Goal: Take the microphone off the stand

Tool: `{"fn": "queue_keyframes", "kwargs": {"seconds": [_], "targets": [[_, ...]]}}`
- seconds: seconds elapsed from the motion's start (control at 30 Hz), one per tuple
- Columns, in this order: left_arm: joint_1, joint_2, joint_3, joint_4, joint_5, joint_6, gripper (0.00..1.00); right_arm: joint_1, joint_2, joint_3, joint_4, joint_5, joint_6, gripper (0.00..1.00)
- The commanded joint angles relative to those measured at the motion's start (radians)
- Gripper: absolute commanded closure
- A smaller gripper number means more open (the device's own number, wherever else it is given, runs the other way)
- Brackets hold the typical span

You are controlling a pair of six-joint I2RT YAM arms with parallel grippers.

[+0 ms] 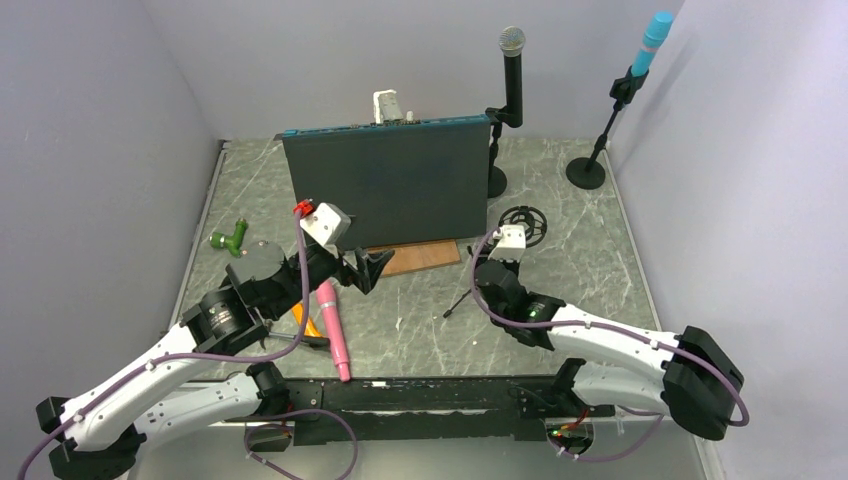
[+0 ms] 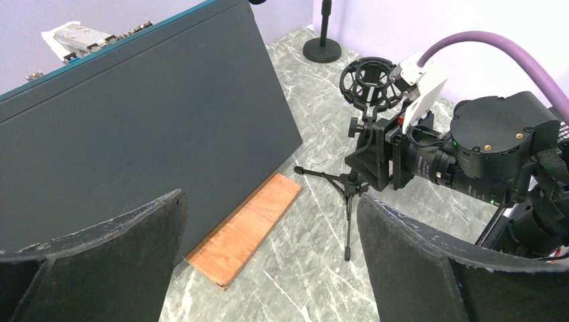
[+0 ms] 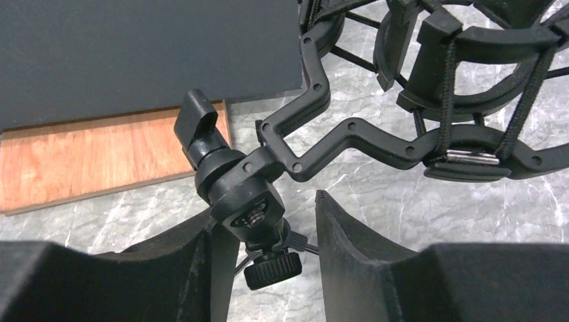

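Note:
A small black tripod stand [image 1: 470, 290] with a shock mount [image 1: 522, 225] stands right of centre; the mount ring holds nothing. A pink microphone [image 1: 333, 330] lies flat on the table by my left arm. My right gripper [image 1: 492, 268] is open around the stand's swivel joint [image 3: 241, 188]. One finger touches the joint and the other stands a little apart from it. The mount [image 3: 463, 100] fills the upper right of the right wrist view. My left gripper [image 1: 372, 268] is open and empty, above the table just right of the pink microphone's upper end. It faces the stand [image 2: 349, 181].
A tall black panel [image 1: 385, 185] stands upright mid-table on a wooden board [image 1: 415, 257]. A black microphone on a stand [image 1: 512, 70] and a blue one on a stand [image 1: 650, 45] are at the back right. A green object [image 1: 230, 238] lies at the left.

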Motion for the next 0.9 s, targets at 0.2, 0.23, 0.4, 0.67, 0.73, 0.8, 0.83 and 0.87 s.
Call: {"fn": "queue_keyframes", "kwargs": {"seconds": [0.2, 0.23, 0.4, 0.67, 0.73, 0.8, 0.83, 0.87], "targets": [[-0.004, -0.019, 0.005, 0.046, 0.018, -0.012, 0.01, 0.001, 0.022, 0.054, -0.016, 0.138, 0.070, 0.80], [-0.004, -0.021, 0.004, 0.046, 0.017, -0.012, 0.01, -0.005, 0.020, 0.059, -0.030, 0.150, 0.075, 0.84], [-0.005, -0.029, 0.004, 0.045, 0.013, -0.008, 0.01, -0.122, 0.012, 0.086, -0.143, 0.113, 0.139, 1.00], [-0.007, -0.027, 0.008, 0.041, 0.021, -0.005, 0.00, -0.328, 0.000, 0.184, -0.472, 0.258, 0.308, 1.00], [-0.007, -0.026, 0.008, 0.043, 0.025, -0.004, 0.01, -0.358, -0.023, 0.195, -0.531, 0.320, 0.334, 1.00], [-0.007, -0.025, 0.010, 0.040, 0.029, -0.006, 0.01, -0.396, -0.046, 0.200, -0.587, 0.360, 0.369, 1.00], [-0.007, -0.024, 0.011, 0.039, 0.031, -0.007, 0.01, -0.424, -0.058, 0.202, -0.616, 0.373, 0.387, 1.00], [-0.007, -0.025, 0.011, 0.040, 0.032, -0.008, 0.01, -0.454, -0.070, 0.205, -0.650, 0.380, 0.410, 1.00]]}}
